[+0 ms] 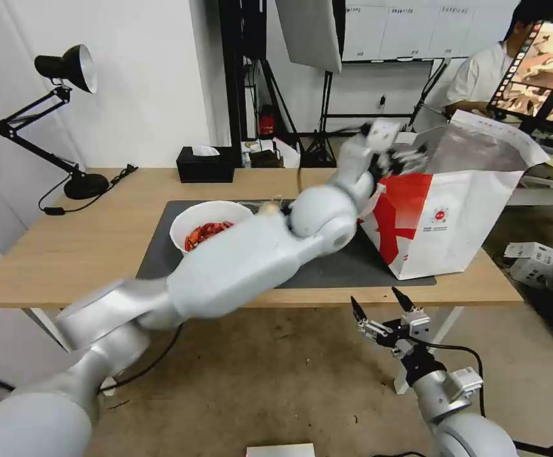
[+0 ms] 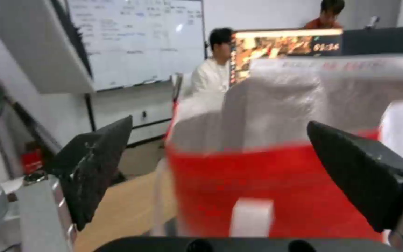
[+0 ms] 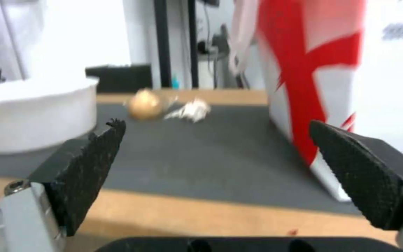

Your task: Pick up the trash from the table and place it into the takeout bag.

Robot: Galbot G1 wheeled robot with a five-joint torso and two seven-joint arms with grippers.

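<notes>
Reaching across the desk (image 1: 66, 254), left arm stretched long from 7 o'clock toward 1 o'clock in the head view, left hand (image 1: 395, 158) up at the near rim of the takeout bag (image 1: 454, 222). Left wrist view has both pads wide apart with nothing between them, so released, empty; bag's red panel and silver lining sit straight ahead past the fingertips.

Risks, as judgement:
- elbow/forearm passes low over the white bowl (image 1: 209, 228) of red shells at 9 o'clock of the mat (image 1: 352, 266); a dip or a sweep back could clip the rim and spill shells
- hand is close to the bag's open lip; a push there could fold the mouth shut or tip the bag, which stands near the desk's front edge at 4 o'clock of the mat
- wrist link looks touching or just beside the bag wall, cannot tell which
- hand area is motion-blurred, so fine contact is uncertain

Trash left on the mat: beige wrapped ball (image 3: 145, 104) and crumpled white tissue (image 3: 193, 110) just beside each other, between bowl and bag, seen past the right hand's pads. Clear tray not identifiable.

Right hand (image 1: 382, 308) moving below the desk's front edge at 5 o'clock, fingers spread, empty, pointing up at the mat

Black tissue box (image 1: 205, 164) at 11 o'clock, well apart
</notes>
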